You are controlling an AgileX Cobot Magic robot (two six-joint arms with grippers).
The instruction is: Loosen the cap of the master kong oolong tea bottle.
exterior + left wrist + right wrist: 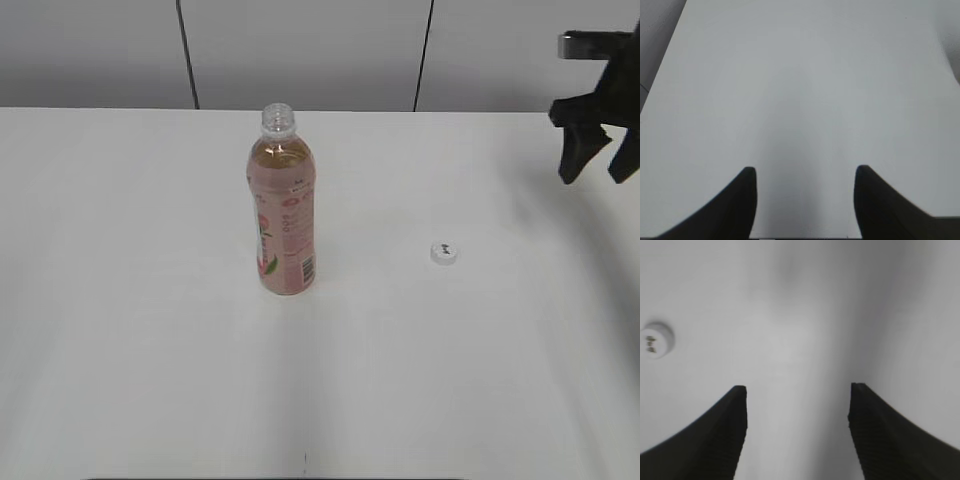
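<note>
The master kong oolong tea bottle point(282, 205) stands upright on the white table point(150, 350), its clear neck open with no cap on it. The small white cap point(444, 253) lies flat on the table to the bottle's right, dark mark up; it also shows at the left edge of the right wrist view point(656, 340). My right gripper point(598, 160) hangs open and empty above the table's far right, apart from the cap point(797, 390). My left gripper point(805, 172) is open and empty over bare table; it is out of the exterior view.
A grey panelled wall point(300, 50) runs behind the table's far edge. In the left wrist view the table's edge point(660, 75) shows at the upper left.
</note>
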